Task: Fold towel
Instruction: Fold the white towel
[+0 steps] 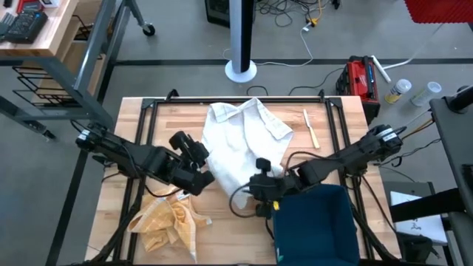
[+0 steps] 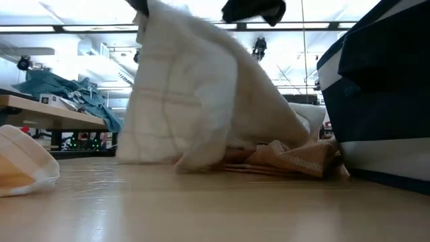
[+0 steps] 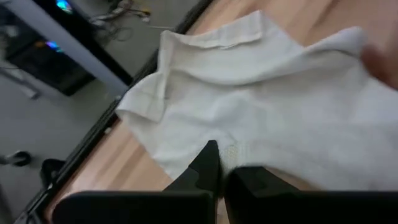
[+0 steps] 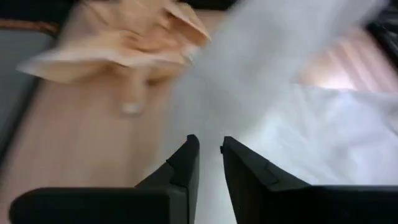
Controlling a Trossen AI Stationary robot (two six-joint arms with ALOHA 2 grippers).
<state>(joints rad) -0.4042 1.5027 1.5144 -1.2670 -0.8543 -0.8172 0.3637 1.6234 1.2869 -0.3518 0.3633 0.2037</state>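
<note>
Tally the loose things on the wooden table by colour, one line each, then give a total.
White: 1, the white cloth towel
Yellow-orange: 1, the crumpled yellow-orange cloth
Dark blue: 1, the dark blue fabric bin
Pale wood: 1, the thin pale wooden stick
Reddish-brown: 1, the reddish-brown cloth by the bin
Total: 5

A robotics lab or workshop: a wooden table (image 1: 148, 222) stands on a bare concrete floor (image 1: 177, 44) strewn with cables (image 1: 288, 11), beside a red toolbox (image 1: 360, 77) and a wooden workbench (image 1: 44, 37). Ceiling strip lights (image 2: 87, 28) run across the open room behind.
</note>
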